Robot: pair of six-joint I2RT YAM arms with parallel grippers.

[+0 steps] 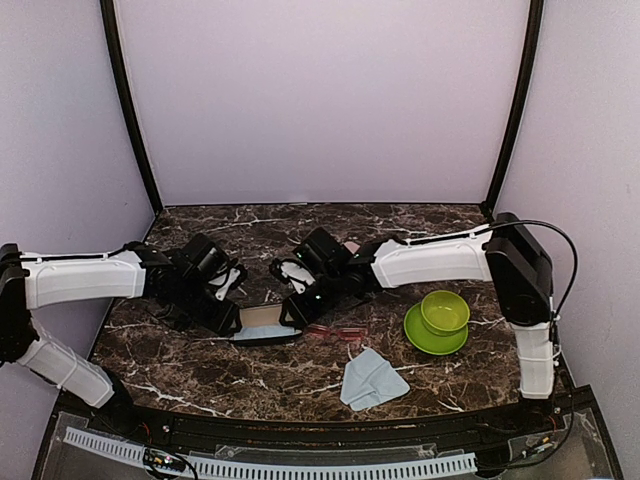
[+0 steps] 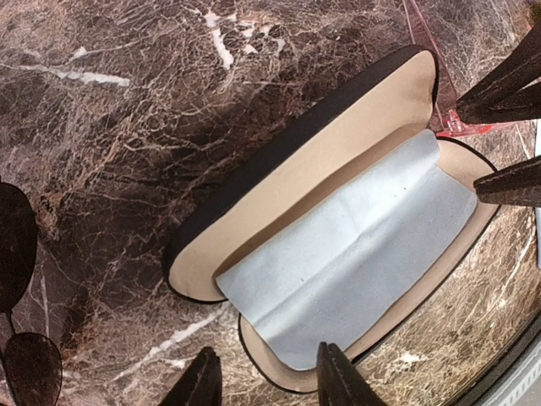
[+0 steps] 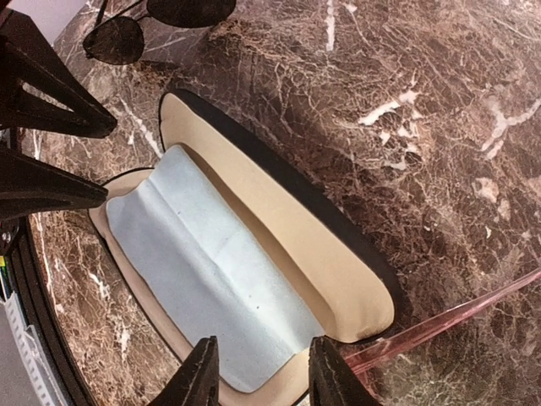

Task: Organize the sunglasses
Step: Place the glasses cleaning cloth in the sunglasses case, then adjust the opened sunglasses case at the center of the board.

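An open black case (image 1: 264,327) with a tan lining lies between my two grippers, a light blue cloth (image 2: 355,245) spread inside it. My left gripper (image 2: 270,378) hangs open over the case's near end, holding nothing. My right gripper (image 3: 264,370) hangs open over the opposite end, also empty. The red-pink sunglasses (image 1: 336,333) lie on the table just right of the case; one pink temple (image 3: 473,309) runs past the lid (image 3: 296,245). The black sunglasses (image 3: 161,19) lie on the marble left of the case, their dark lenses (image 2: 17,249) at the left wrist view's edge.
A second light blue cloth (image 1: 371,381) lies folded near the front edge. A green bowl (image 1: 445,311) stands on a green plate (image 1: 418,338) at the right. The marble table (image 1: 420,225) is walled on three sides.
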